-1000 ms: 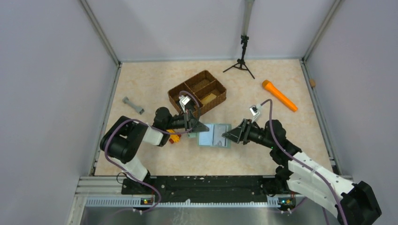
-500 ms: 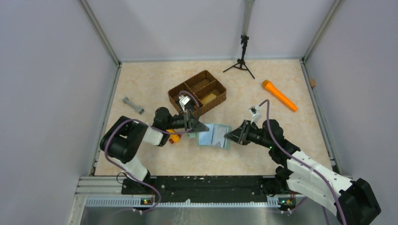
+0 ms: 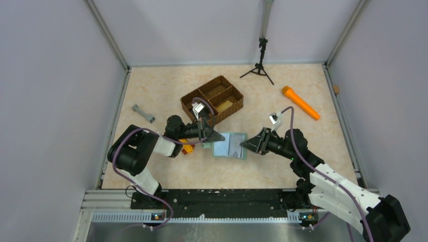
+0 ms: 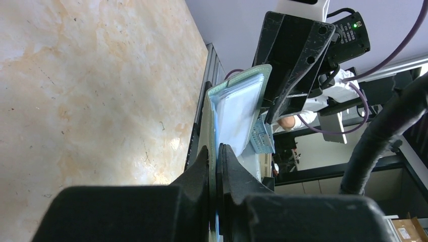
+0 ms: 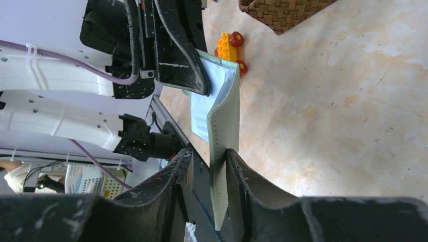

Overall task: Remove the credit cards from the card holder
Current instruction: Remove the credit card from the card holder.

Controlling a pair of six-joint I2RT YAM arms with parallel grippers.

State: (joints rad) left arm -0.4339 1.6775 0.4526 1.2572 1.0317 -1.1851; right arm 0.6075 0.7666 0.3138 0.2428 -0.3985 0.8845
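Left pincer point(image 4: 216, 151) on card holder point(image 4: 237, 111)

Bright, even overhead light fills the top view, and shadows on the bench point(image 3: 282, 91) are short and soft. In both wrist views the near jaws at 6 o'clock are blurred. The card holder point(image 4: 237, 116) pockets glare pale white.

A woven basket point(image 3: 212, 99) with three compartments sits mid-tabletop point(image 3: 166, 91), a yellowish piece point(image 3: 226, 105) in one of them. An orange torch point(image 3: 300, 103) lies to the right, a grey dumbbell point(image 3: 143, 113) to the left. A black tripod point(image 3: 260, 68) stands at the back, and nearer lies a yellow-and-red toy brick point(image 3: 187, 146).
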